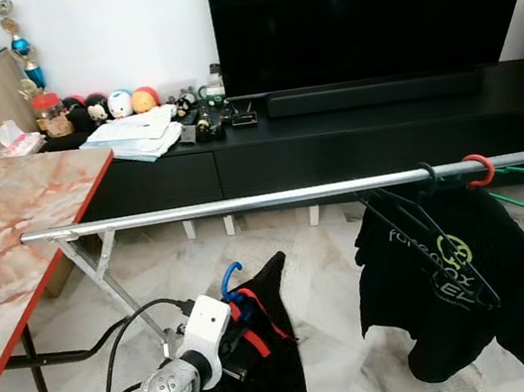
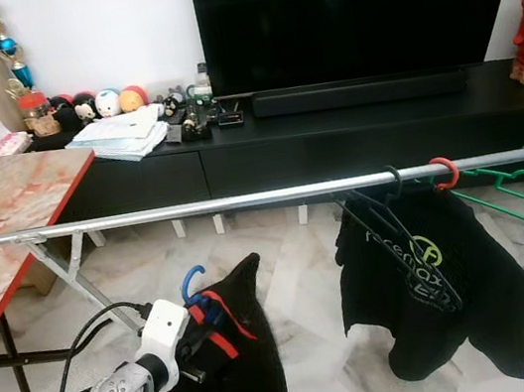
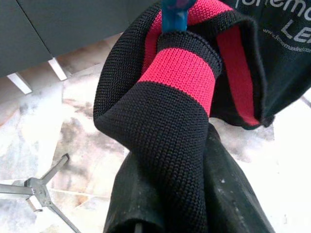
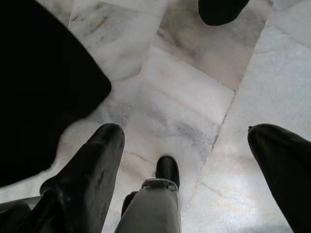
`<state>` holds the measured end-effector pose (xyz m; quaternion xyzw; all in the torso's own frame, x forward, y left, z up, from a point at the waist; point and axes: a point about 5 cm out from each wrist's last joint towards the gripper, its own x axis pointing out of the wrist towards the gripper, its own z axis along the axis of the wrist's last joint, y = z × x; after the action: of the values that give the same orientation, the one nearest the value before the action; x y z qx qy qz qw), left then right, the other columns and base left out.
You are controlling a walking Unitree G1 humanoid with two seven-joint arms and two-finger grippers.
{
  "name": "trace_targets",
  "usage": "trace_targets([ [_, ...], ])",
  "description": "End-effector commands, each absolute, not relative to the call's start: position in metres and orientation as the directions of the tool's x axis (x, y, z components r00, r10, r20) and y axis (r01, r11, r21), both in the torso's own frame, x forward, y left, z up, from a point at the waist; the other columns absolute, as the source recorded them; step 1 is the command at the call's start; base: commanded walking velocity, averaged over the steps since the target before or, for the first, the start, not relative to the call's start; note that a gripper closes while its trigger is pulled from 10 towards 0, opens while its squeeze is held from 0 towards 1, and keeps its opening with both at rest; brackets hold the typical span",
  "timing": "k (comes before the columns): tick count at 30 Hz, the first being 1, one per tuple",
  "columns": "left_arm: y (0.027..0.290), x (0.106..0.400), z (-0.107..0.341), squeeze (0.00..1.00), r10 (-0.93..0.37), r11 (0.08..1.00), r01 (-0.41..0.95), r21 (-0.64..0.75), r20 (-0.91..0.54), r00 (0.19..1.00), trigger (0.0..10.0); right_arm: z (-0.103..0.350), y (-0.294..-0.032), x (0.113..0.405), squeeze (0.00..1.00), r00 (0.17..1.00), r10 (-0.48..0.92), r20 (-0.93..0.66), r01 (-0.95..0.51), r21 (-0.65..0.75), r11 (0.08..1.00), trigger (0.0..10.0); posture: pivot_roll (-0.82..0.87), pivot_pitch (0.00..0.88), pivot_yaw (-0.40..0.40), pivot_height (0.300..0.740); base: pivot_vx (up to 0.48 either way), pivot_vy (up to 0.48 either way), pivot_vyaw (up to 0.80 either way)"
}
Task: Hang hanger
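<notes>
Left gripper [image 1: 233,334] clamped on blue hanger [image 1: 231,280] carrying black garment [image 1: 270,366], hook up for the rail [image 1: 243,203] at twelve o'clock. Right gripper [image 4: 187,145] idle, fingers apart, over the floor [image 4: 194,87].

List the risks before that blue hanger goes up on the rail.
1. The left gripper holds the blue hanger below the rail; lifting it, the hook could hit the rail's underside instead of clearing it.
2. The black garment hangs bunched on the hanger and might slip off.
3. Hangers and a black shirt crowd the rail's right end; hanging there risks tangling, so the bare left stretch looks safer.
</notes>
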<state>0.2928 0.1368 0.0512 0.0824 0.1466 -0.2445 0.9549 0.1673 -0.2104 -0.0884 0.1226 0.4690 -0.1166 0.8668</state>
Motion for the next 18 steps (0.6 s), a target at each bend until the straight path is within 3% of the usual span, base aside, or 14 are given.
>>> trace_targets([
  [1,0.1407,0.2967,0.0626,0.0,-0.442,0.872,0.48,0.098,-0.268,0.856,10.0,-0.0865,-0.2107,0.172,0.0,0.536,-0.09,-0.839,0.317,0.102,0.943,10.0,0.03,0.012,0.002,0.74,0.0,0.0,-0.8],
  [11,0.1431,0.2984,0.0658,0.0,-0.437,0.885,0.462,0.052,-0.249,0.865,10.0,-0.0873,-0.2095,0.1706,0.0,0.533,-0.082,-0.842,0.308,0.103,0.946,10.0,0.03,0.013,0.001,0.74,0.0,0.0,-0.8],
  [15,0.1431,0.2992,0.0671,0.0,-0.434,0.885,0.461,0.068,-0.242,0.868,10.0,-0.0866,-0.2083,0.1727,0.0,0.538,-0.079,-0.839,0.304,0.107,0.947,10.0,0.03,0.012,0.002,0.74,0.0,0.433,-0.79],
  [18,0.1423,0.2983,0.0672,0.0,-0.447,0.875,0.477,0.08,-0.242,0.861,10.0,-0.0867,-0.2078,0.1727,0.0,0.538,-0.077,-0.839,0.301,0.106,0.948,10.0,0.03,0.011,0.002,0.74,0.0,0.0,-0.79],
])
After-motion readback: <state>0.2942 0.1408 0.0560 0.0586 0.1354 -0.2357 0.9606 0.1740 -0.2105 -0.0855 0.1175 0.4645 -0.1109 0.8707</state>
